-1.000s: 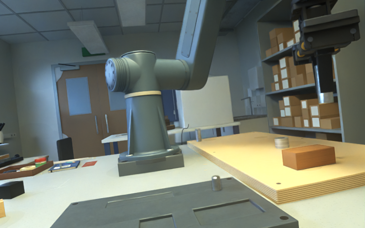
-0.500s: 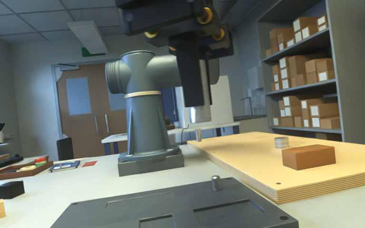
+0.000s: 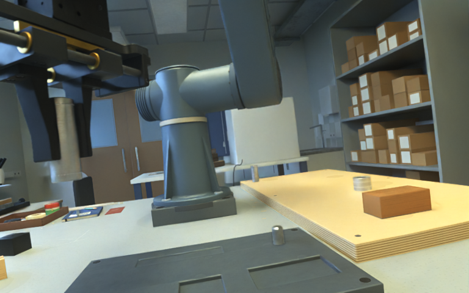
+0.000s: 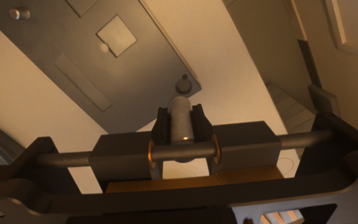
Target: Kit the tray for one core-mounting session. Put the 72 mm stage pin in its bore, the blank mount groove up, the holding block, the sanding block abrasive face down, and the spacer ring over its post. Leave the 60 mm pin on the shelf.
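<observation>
A silver stage pin (image 3: pixel 66 138) (image 4: pixel 181 120) hangs upright, its upper part hidden between my gripper's (image 3: pixel 62 152) (image 4: pixel 180 113) two dark fingers, which are clamped on its sides. I am high over the near left of the grey tray (image 3: pixel 224 266) (image 4: pixel 112 64). In the wrist camera the pin's tip sits just short of a round bore (image 4: pixel 183 86) at the tray's corner. The tray's post (image 3: pixel 278 235) (image 4: pixel 19 13) stands bare. On the plywood shelf (image 3: pixel 363 210) lie a brown block (image 3: pixel 396 201), a metal spacer ring (image 3: pixel 361 183) and a shorter pin (image 3: pixel 255 173).
A brown tray of tape rolls (image 3: pixel 31 216) sits at the far left of the table, with a black block (image 3: pixel 14 243) nearer. The arm's base (image 3: pixel 192 193) stands behind the grey tray. Shelving with cartons (image 3: pixel 391 96) rises on the right.
</observation>
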Motion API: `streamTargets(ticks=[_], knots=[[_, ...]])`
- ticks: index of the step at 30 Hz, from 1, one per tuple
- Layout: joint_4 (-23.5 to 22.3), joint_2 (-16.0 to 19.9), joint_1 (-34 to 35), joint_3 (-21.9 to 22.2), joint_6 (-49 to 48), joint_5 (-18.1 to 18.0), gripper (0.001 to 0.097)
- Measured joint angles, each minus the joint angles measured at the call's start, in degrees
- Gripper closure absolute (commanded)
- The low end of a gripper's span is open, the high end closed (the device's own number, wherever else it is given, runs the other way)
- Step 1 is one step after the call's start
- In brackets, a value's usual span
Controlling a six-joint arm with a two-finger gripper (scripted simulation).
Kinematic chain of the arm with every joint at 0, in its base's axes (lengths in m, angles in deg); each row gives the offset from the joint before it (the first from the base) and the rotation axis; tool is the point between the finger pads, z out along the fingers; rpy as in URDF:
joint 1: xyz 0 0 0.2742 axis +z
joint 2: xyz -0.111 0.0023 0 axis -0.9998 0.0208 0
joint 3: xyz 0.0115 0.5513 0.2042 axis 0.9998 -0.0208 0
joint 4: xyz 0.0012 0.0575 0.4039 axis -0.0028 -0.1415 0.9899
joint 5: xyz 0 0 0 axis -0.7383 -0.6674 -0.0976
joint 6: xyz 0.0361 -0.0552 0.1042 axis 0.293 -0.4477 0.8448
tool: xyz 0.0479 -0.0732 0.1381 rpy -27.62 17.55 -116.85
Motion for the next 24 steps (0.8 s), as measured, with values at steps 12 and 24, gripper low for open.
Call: streamTargets(ticks=[12, 24], knots=[[0.02, -0.01, -3.73, -0.02, -3.78, -0.02, 0.0933], [0.01, 1.03, -3.81, -0.47, -3.86, -1.61, 0.0933]])
